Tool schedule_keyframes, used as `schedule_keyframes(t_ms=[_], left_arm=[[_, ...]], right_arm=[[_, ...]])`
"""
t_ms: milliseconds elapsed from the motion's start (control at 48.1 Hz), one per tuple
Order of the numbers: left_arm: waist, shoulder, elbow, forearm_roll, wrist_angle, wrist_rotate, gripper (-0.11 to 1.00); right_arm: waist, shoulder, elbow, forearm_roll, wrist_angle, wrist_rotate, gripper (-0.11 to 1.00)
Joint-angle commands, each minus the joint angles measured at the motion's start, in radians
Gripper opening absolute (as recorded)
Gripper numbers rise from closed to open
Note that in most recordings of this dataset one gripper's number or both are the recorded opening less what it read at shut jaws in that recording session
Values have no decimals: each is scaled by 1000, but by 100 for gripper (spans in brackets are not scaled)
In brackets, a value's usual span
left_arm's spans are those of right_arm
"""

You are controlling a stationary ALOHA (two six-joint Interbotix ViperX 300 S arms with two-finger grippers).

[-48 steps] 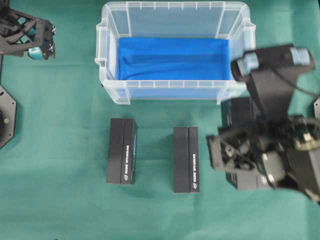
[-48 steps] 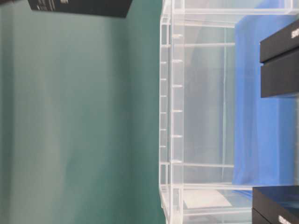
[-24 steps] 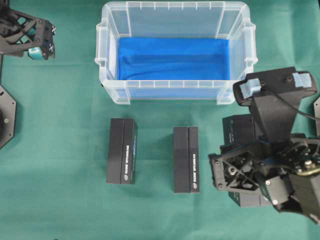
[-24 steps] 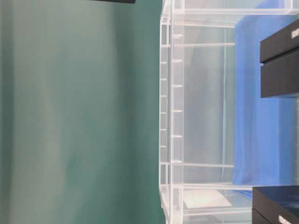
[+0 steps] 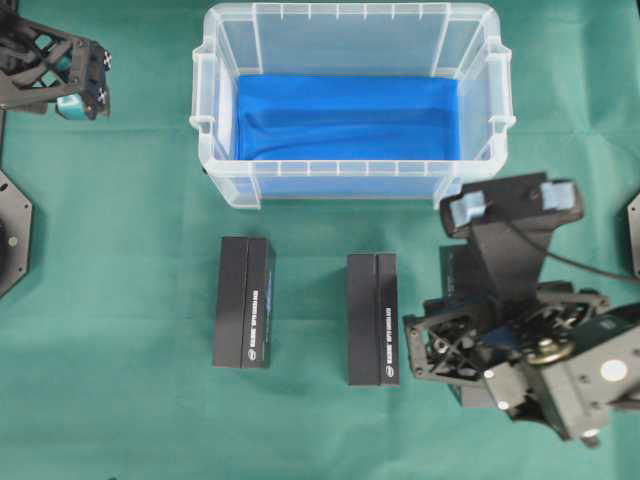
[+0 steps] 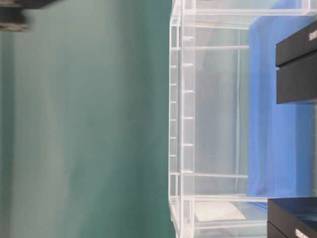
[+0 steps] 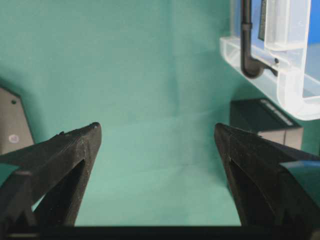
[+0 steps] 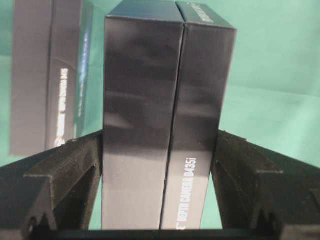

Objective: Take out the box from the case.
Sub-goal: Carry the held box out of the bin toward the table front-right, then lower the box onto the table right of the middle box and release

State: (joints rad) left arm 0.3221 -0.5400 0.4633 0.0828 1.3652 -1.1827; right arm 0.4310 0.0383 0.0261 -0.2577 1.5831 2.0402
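Note:
The case [image 5: 350, 185] is a clear plastic bin at the back middle, and only its blue cloth [image 5: 345, 118] shows inside. My right gripper [image 5: 462, 335] [image 8: 159, 135] hovers low in front of the case's right corner, shut on a black box [image 8: 165, 100] whose sides touch both fingers. From overhead the arm hides most of that box [image 5: 456, 272]. Two more black boxes [image 5: 243, 315] [image 5: 372, 318] lie on the green mat before the case. My left gripper [image 5: 90, 80] [image 7: 156, 127] stands open and empty at the far left.
A black base plate [image 5: 12, 235] sits at the left edge. In the left wrist view the case's corner [image 7: 280, 65] and a black box [image 7: 265, 122] lie ahead to the right. The table-level view shows the case wall [image 6: 181, 119] and two boxes [image 6: 297, 64] [image 6: 292, 218].
My right arm has moved toward the front of the table and slightly left, away from the case, with the box still in its fingers. The left arm has stayed put.

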Motion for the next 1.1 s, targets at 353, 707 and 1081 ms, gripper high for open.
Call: schedule_keyframes(t_ms=[353,707,1081], left_arm=[[-5,-9,-11,-2,-3,0,97],[-9,-11,-11,-5,-3,-2,97],[-9,-9,-11,-5,-2,-2,97]], right_arm=[[-8,-17,249,5,-299,81,66],[-29,-25,339,8,-433,83,66],[-29,-46,337,18,-451,86,66]])
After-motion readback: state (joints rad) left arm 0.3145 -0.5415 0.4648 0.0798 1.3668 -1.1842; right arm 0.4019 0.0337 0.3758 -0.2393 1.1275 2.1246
